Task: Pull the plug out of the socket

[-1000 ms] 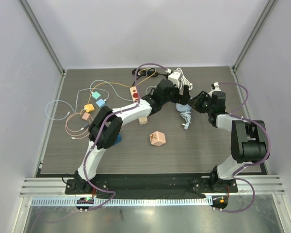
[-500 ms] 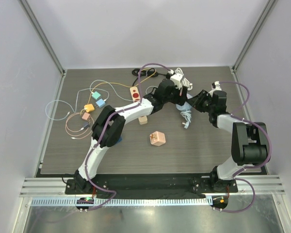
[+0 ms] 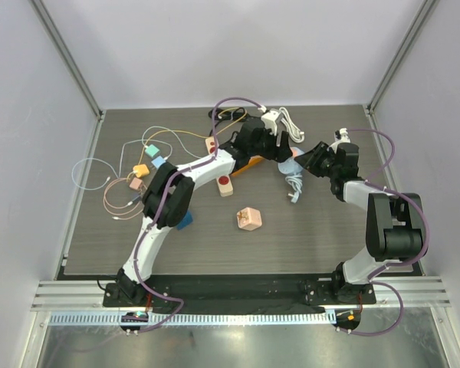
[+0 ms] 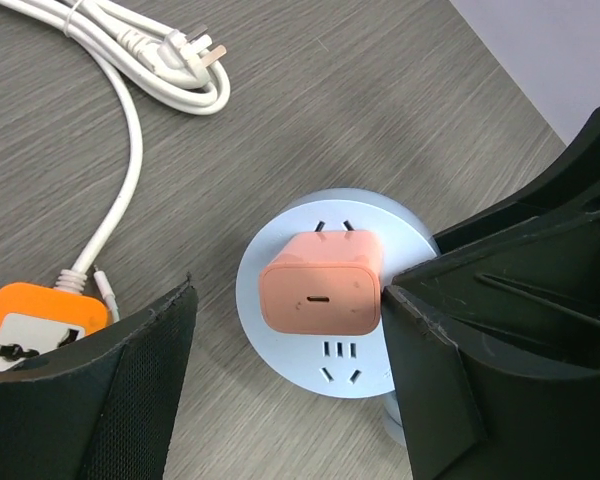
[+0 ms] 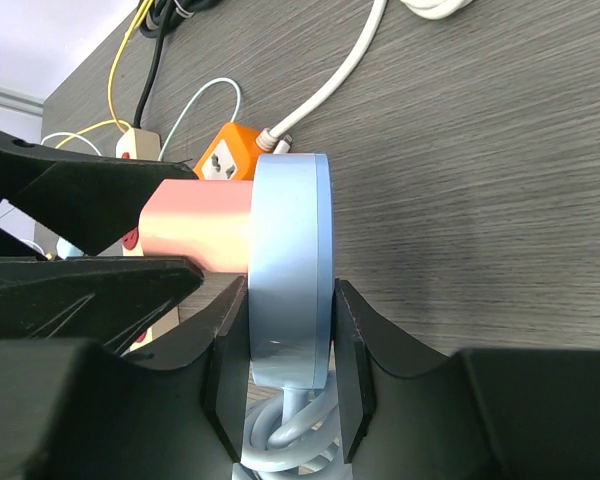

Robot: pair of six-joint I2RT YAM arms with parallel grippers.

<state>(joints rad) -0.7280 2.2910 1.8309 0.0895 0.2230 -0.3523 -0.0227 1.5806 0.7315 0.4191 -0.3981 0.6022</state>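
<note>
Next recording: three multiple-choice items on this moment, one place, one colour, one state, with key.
1. The pink plug sits: A) in a drawer B) in the blue socket C) in a wall outlet.
2. The orange power strip has a cable that is: A) white B) black C) yellow.
3. The left gripper has jaws: A) shut on the plug B) shut on the cable C) open around the plug.
Key: B, it is seated on the socket face; A, a white cable enters the strip; C, a gap shows beside the plug.
</note>
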